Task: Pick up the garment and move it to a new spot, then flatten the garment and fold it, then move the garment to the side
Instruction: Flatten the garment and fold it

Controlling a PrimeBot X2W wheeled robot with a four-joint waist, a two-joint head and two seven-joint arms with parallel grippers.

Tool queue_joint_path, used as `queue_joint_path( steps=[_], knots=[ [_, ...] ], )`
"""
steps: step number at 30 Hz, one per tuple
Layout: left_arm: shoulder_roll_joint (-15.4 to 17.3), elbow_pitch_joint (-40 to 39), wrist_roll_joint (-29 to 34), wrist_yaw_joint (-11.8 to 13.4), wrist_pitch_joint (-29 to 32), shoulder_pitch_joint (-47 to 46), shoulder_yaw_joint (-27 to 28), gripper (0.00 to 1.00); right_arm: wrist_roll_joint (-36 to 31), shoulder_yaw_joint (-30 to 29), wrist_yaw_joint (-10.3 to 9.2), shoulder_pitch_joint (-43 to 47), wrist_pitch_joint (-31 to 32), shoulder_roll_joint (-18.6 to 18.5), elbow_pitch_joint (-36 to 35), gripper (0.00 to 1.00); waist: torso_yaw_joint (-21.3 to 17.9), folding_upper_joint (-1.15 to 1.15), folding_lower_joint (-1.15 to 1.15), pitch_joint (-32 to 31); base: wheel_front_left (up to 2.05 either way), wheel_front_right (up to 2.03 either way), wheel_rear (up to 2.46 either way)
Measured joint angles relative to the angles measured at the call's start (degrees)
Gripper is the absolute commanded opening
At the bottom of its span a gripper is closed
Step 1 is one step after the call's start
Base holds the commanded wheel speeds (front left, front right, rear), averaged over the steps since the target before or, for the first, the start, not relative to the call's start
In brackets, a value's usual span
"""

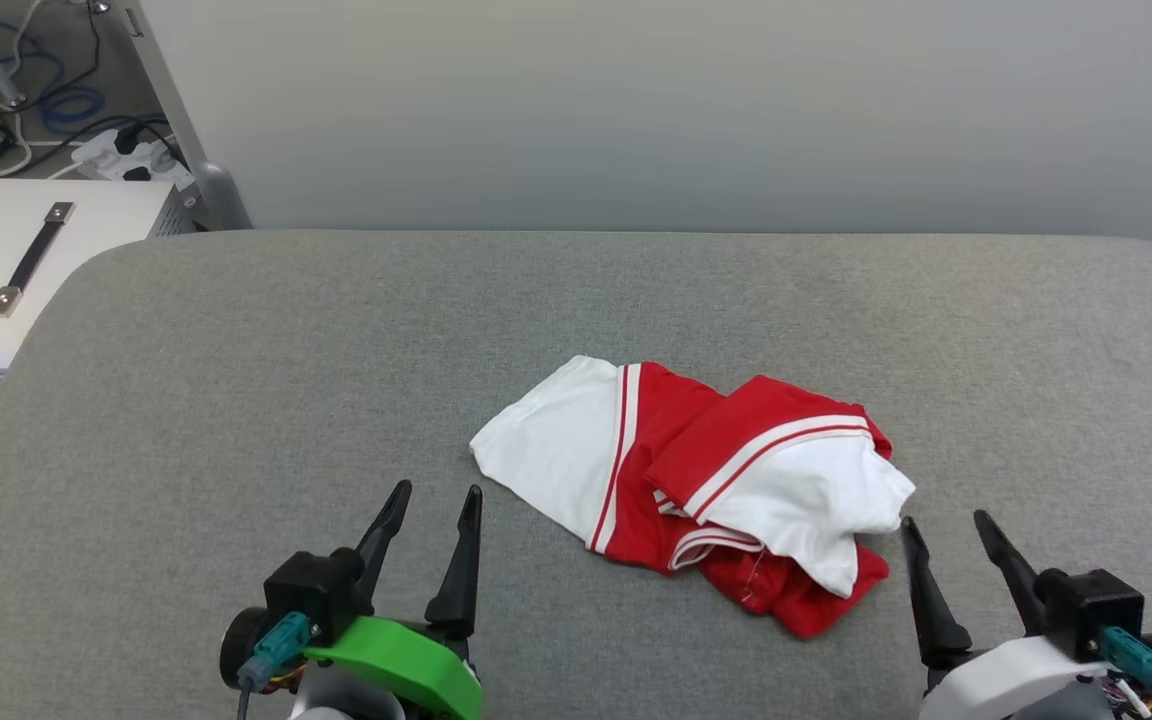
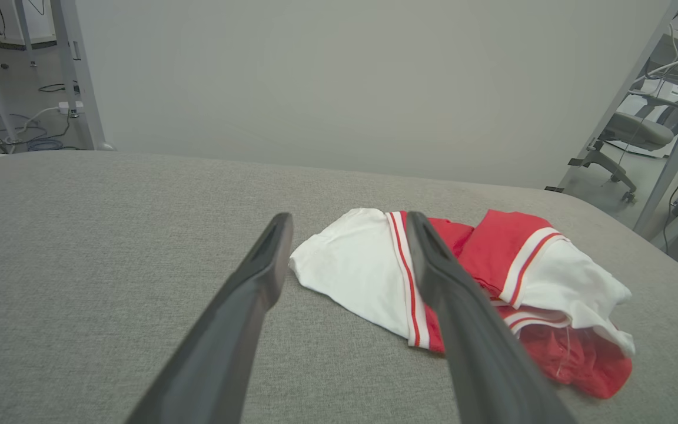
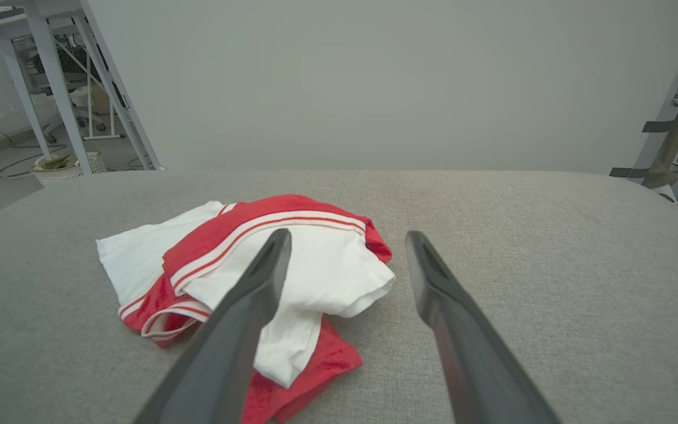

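Observation:
The garment (image 1: 706,480) lies crumpled in a heap on the grey table (image 1: 236,400), slightly right of centre. Its white sleeves and red-and-white striped trim show on top; the chest lettering is hidden in the folds. My left gripper (image 1: 436,492) hovers open at the lower left, a short way from the garment's white left edge (image 2: 351,271). At the lower right my right gripper (image 1: 944,518) is open too, its fingertips just beside the garment's right edge (image 3: 327,271). Neither gripper holds anything.
A white box with a black handle (image 1: 26,260) stands off the table's left edge, with cables and a power strip (image 1: 126,150) on the floor behind it. A pale wall rises behind the table's far edge. An office chair (image 2: 633,132) stands far right.

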Motion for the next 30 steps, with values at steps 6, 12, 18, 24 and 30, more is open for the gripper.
queue_joint_path(
  steps=[6, 12, 18, 24, 30],
  knots=[
    [-2.1, 0.6, 2.1, -1.6, 0.0, -0.4, 0.8, 1.00, 2.0, 5.3, 0.00, -2.4, 19.3, -6.0, -2.5, 1.00, 0.9, 0.00, 0.00, 2.0, 0.00, 0.00, 0.00],
    [-3.5, 0.7, 3.1, -3.0, 0.0, -1.1, 2.2, 1.00, 9.4, 8.5, 0.00, -7.6, 39.0, -13.3, -8.1, 1.00, 2.4, 0.00, 0.00, 4.2, 0.00, 0.00, 0.00],
    [-4.4, 1.5, 4.0, -4.0, 0.0, -2.6, 2.9, 1.00, 13.4, 10.1, 0.00, -12.0, 50.4, -16.7, -10.2, 1.00, 4.8, 0.00, 0.00, 6.5, 0.00, 0.00, 0.00],
    [-5.1, 2.1, 4.5, -4.5, 0.0, -3.4, 3.3, 1.00, 13.6, 10.5, 0.00, -13.9, 52.7, -16.7, -8.3, 1.00, 7.1, 0.00, 0.00, 8.4, 0.00, 0.00, 0.00],
    [-5.3, 2.3, 5.2, -4.8, 0.0, -3.8, 3.9, 1.00, 13.5, 11.3, 0.00, -14.2, 52.1, -16.6, -5.8, 0.48, 8.5, 0.00, 0.00, 9.9, 0.00, 0.00, 0.00]
  ],
)
